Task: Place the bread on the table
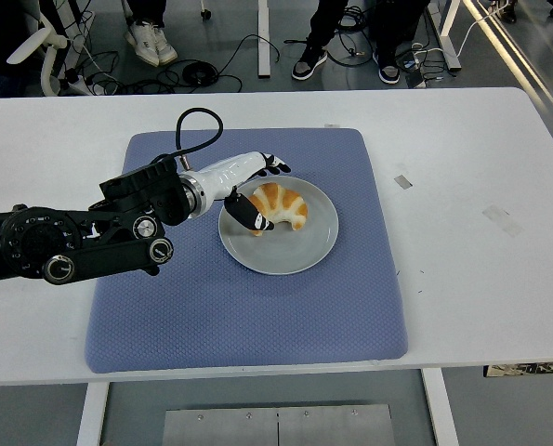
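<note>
No brand, label or readable writing shows anywhere in the head view; the small marks on the black arm joints are too fine to make out.

The bread (278, 206) is a croissant-shaped piece, golden brown on its ridged back and paler, almost cream, along its ends and underside. It lies flat on the grey plate (299, 251), in the plate's upper middle part, its back close to the far rim. Its curve arches toward the far side of the plate, and its two tips turn down toward the plate's centre; the long axis runs roughly left to right across the plate, tilted slightly so the right tip sits a little nearer the plate's middle.

The plate rests on a blue mat (239, 297), about in the mat's upper middle, and the mat lies on the white table (480, 279).

The left hand (253, 186) reaches in from the plate's left side, its white-shelled palm over the plate's left rim. The dark thumb (249, 213) is over the bread's left end, while the other fingers (274, 165) stretch past the plate's far-left rim, just behind the bread. The hand brackets the bread's left end, but whether it is touched yet cannot be told. The bread is not lifted off the plate.

Two small tape scraps (402, 181) lie on the table right of the plate, beyond the mat.
</note>
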Controlling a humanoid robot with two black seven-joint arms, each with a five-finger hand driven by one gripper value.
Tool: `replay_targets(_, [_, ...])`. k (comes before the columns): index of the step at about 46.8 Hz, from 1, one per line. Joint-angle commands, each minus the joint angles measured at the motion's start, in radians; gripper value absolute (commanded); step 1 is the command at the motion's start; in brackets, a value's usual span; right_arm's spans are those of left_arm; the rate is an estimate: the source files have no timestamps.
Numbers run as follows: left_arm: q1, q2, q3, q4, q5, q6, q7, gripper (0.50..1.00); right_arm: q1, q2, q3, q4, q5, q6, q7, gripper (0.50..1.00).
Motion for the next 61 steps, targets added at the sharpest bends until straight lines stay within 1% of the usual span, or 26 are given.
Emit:
replay_targets(1, [0.000,-0.001,0.002,0.003,0.032,0.000,0.006,0.902,-0.001,0.000,0.000,0.000,0.000,0.000,0.000,1.000])
replay_targets(6, [-0.003,-0.018,0.003,0.015,0.046,-0.002,0.025,0.902,-0.001,0.000,0.000,0.000,0.000,0.000,0.000,1.000])
replay_targets(11, [-0.011,-0.041,0.026,0.038,0.055,0.000,0.025,0.901,-0.001,0.000,0.000,0.000,0.000,0.000,0.000,1.000])
replay_targets(19, [-0.012,-0.064,0.028,0.061,0.090,-0.002,0.026,0.901,-0.001,0.000,0.000,0.001,0.000,0.000,0.000,1.000])
replay_targets(26, [-0.012,-0.092,0.028,0.096,0.102,-0.002,0.026,0.884,-0.001,0.000,0.000,0.000,0.000,0.000,0.000,1.000])
replay_targets(34, [-0.009,-0.103,0.028,0.101,0.127,-0.002,0.026,0.875,-0.001,0.000,0.000,0.000,0.000,0.000,0.000,1.000])
replay_targets(43, [-0.005,-0.110,0.034,0.107,0.141,0.000,0.026,0.813,-0.001,0.000,0.000,0.000,0.000,0.000,0.000,1.000])
replay_targets(61, [-0.003,-0.110,0.065,0.110,0.159,0.002,0.026,0.813,-0.001,0.000,0.000,0.000,0.000,0.000,0.000,1.000])
